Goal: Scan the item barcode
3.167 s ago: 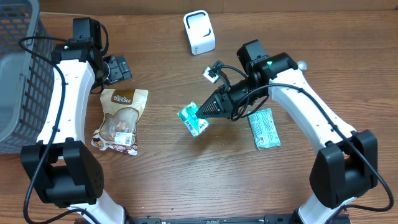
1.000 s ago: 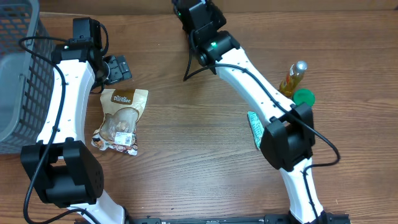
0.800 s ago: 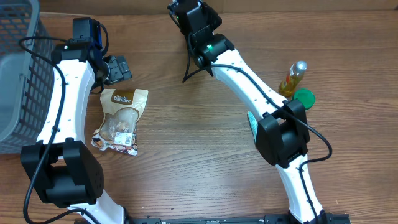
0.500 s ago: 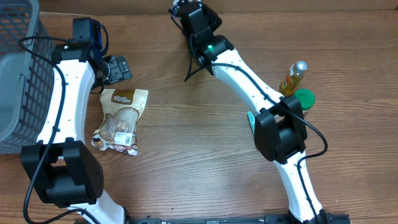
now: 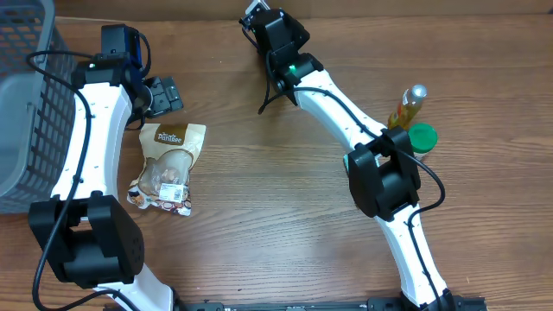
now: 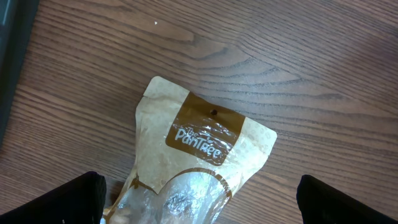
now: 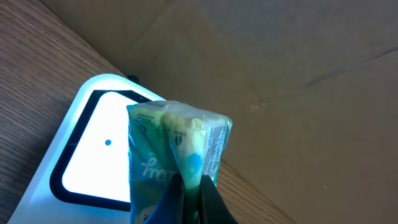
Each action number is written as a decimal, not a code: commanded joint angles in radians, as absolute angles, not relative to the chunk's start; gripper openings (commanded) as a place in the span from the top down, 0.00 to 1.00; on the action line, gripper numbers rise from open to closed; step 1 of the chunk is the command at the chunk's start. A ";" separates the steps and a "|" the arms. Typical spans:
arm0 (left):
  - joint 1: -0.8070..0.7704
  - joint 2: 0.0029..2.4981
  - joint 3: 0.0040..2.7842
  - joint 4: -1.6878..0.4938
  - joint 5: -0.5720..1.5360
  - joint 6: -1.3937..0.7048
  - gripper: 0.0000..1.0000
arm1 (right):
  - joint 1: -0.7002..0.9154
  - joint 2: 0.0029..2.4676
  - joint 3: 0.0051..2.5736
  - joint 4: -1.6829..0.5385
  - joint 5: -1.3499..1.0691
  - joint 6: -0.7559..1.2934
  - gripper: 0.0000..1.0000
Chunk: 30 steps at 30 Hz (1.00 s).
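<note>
Teal-and-white, the soft plastic packet [image 7: 177, 149] is pinched at its lower end between the closed right fingers [image 7: 214, 208]. It is held upright just in front of the lit face of the white, dark-rimmed barcode scanner [image 7: 74, 162] at the far edge of the wooden desk [image 5: 259, 216]. The left fingers [image 6: 68, 199] are spread wide and empty above the tan paper snack pouch [image 6: 199, 143], laid flat towards the desk's left edge.

Scanner [image 7: 81, 155] partly behind green packet [image 7: 177, 143]; snack bag [image 6: 199, 155] cut by bottom edge.
</note>
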State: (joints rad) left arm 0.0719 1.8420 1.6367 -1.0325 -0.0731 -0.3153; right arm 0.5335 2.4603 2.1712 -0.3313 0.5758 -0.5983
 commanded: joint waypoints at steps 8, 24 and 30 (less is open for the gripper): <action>0.066 1.832 1.645 -1.032 -0.085 -0.315 0.00 | 0.525 2.457 2.168 -0.323 0.624 -0.564 0.90; 0.066 1.832 1.645 -1.032 -0.085 -0.315 0.00 | 0.628 2.139 2.168 -1.108 0.773 0.405 0.96; 0.066 1.832 1.645 -1.032 -0.085 -0.315 0.00 | 0.586 2.136 2.166 -1.488 0.441 0.607 0.96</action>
